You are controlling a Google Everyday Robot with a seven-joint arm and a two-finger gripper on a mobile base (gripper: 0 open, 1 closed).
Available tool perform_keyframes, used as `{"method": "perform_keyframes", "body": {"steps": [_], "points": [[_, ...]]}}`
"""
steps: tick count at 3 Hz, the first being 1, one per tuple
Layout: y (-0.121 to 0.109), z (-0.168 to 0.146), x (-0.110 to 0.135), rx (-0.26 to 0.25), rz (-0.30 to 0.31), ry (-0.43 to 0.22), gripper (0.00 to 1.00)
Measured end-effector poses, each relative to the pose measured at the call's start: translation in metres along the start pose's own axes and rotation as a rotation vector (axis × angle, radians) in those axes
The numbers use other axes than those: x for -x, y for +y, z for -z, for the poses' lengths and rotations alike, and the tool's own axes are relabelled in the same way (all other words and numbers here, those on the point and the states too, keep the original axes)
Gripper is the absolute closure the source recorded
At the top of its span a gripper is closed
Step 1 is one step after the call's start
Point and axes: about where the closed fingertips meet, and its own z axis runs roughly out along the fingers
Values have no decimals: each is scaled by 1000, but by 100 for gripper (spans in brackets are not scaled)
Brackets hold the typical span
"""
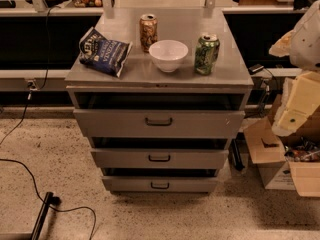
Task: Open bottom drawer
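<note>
The grey metal cabinet stands in the middle of the camera view with three drawers. The bottom drawer is the lowest and shallowest, with a small dark bar handle. A dark gap shows above its front. The middle drawer and the tall top drawer also show dark gaps above their fronts. My gripper is the pale cream shape at the right edge, well to the right of the cabinet and higher than the bottom drawer, touching none of the drawers.
On the cabinet top lie a blue chip bag, a brown can, a white bowl and a green can. Open cardboard boxes stand on the floor at the right. A black cable and a dark bar lie at the left.
</note>
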Motion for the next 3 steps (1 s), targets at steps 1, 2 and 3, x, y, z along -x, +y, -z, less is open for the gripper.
{"method": "perform_keyframes", "body": {"steps": [1, 2, 3], "points": [[0, 0, 0, -2, 0, -2, 0], [-4, -27, -2, -6, -10, -39, 0], [23, -74, -8, 6, 8, -143, 0]]}}
